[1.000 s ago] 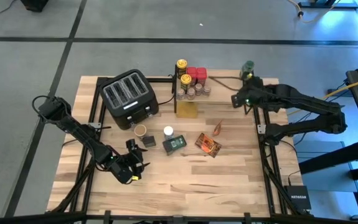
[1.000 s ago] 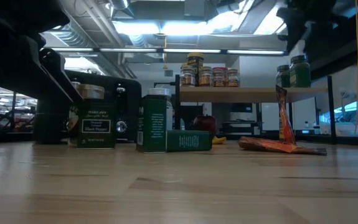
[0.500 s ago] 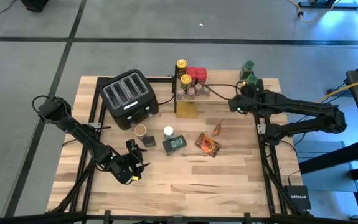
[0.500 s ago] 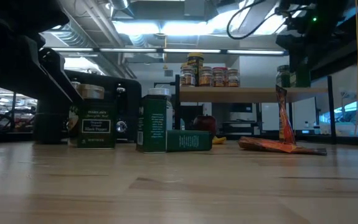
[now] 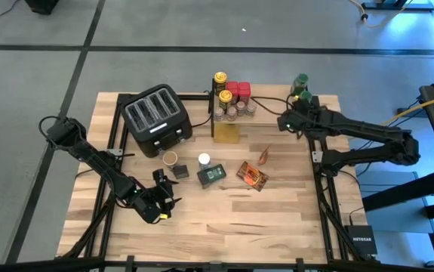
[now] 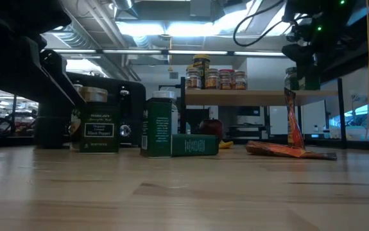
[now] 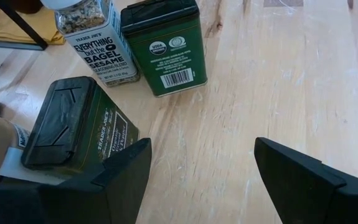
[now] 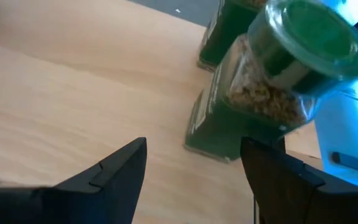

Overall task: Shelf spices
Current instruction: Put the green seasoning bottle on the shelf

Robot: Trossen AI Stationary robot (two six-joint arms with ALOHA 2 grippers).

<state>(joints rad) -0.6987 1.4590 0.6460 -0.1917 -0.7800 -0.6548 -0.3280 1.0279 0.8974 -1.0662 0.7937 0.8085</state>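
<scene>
The shelf (image 6: 255,97) carries yellow- and red-lidded spices (image 5: 232,94) at its left end and two green-lidded jars (image 5: 302,87) at its right end. My right gripper (image 5: 293,115) hovers open just near of those jars; the closer jar (image 8: 272,87) stands upright just ahead of its fingers. Loose on the table are a tan-lidded jar (image 5: 170,158), a dark tin (image 7: 73,130), a white-lidded jar (image 7: 94,37), a green tin (image 7: 163,46) lying flat and foil packets (image 5: 252,175). My left gripper (image 7: 197,180) waits open beside the dark tin.
A black toaster (image 5: 156,117) stands at the far left, next to the shelf. A yellow cloth (image 5: 226,134) lies under the shelf's left end. Bare tabletop (image 5: 232,219) spreads along the near edge.
My right gripper has sunk toward the shelf top and shifted a little toward the table's left, coming down in front of the green-lidded jars. Its fingers stay open. The jars have kept still.
</scene>
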